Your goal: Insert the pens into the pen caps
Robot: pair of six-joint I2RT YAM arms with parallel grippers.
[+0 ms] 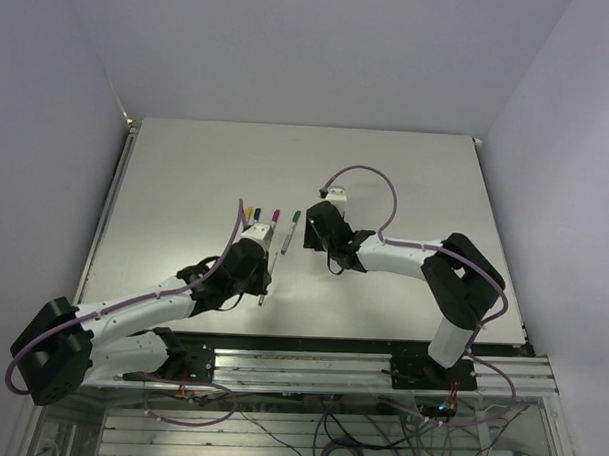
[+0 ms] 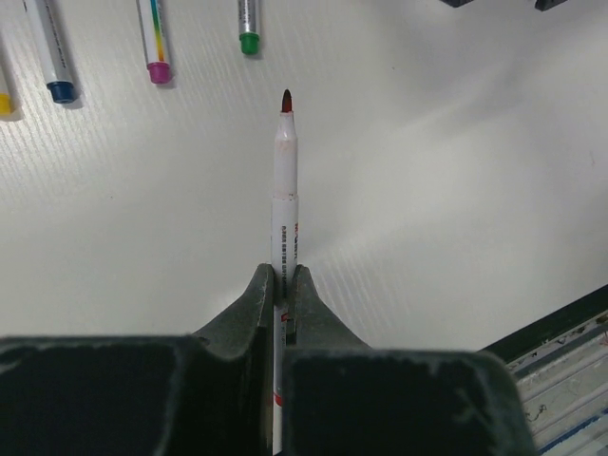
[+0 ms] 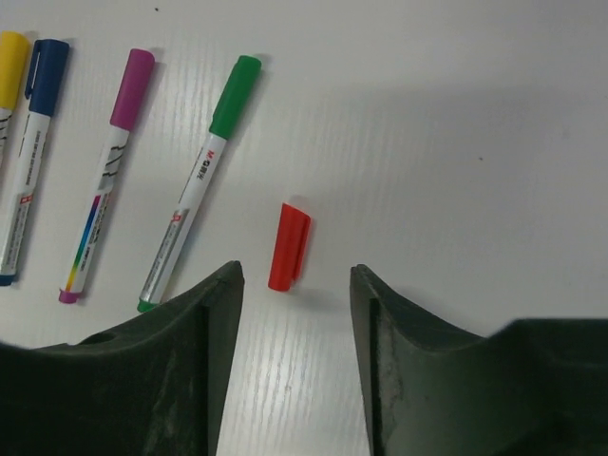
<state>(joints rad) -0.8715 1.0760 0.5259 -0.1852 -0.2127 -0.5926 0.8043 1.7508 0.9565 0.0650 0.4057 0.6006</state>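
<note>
My left gripper (image 2: 285,275) is shut on a white pen (image 2: 285,190) with a bare red tip, which points forward above the table. In the top view this gripper (image 1: 255,276) is left of centre. My right gripper (image 3: 294,275) is open and low over the table. The red cap (image 3: 290,245) lies flat just ahead of its fingertips, in line with the gap. The red cap is hidden in the top view, where the right gripper (image 1: 312,228) sits near the centre. The green-capped pen (image 3: 195,180), purple-capped pen (image 3: 104,171), blue-capped pen (image 3: 33,142) and yellow-capped pen (image 3: 9,57) lie side by side on its left.
The row of capped pens (image 1: 270,222) lies just beyond the left gripper in the top view. Their coloured rear ends show at the top of the left wrist view (image 2: 159,71). The table's metal front rail (image 1: 310,363) runs along the near edge.
</note>
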